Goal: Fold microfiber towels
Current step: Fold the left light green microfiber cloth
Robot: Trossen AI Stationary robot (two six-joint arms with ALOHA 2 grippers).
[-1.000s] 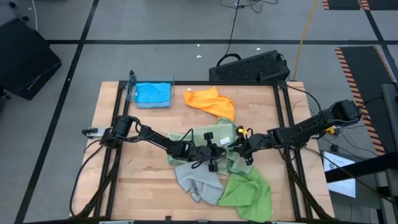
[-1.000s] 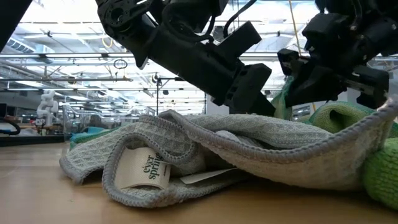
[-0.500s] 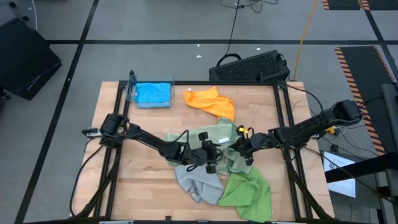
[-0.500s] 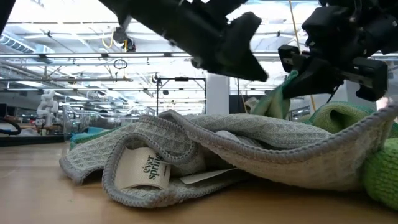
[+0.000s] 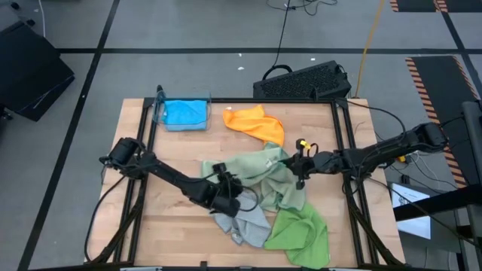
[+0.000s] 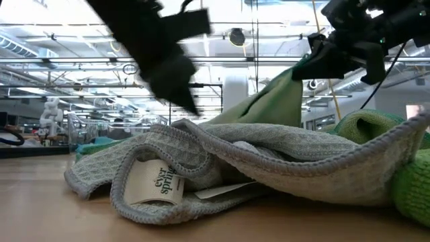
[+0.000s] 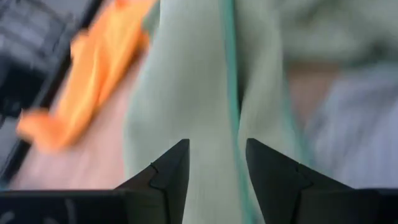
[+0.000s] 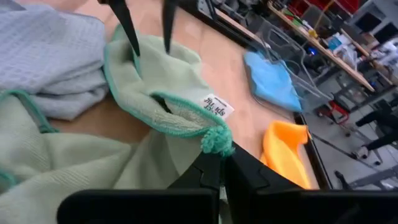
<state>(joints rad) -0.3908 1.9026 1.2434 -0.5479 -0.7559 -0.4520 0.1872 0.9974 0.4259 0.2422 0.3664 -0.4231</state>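
**Right arm draws a sage towel out of the heap**

Nearest lie the bright green towel (image 5: 300,232) and the grey towel (image 5: 239,218), untouched in the pile. Over them the left gripper (image 5: 226,197) hovers, fingers parted and empty. The right gripper (image 8: 219,167) is pinched on the corner of a pale sage towel (image 8: 155,93), lifting it, probably to spread it. Farther off, the orange towel (image 5: 257,122) and the blue towel (image 5: 184,113) wait.

- Bench (image 5: 181,143): pale wood, smooth and matt.
- Grey towel (image 6: 222,161): waffle-textured cloth with a stitched hem and a paper-like label.
- Sage towel (image 8: 155,81): soft, fine-napped cloth.
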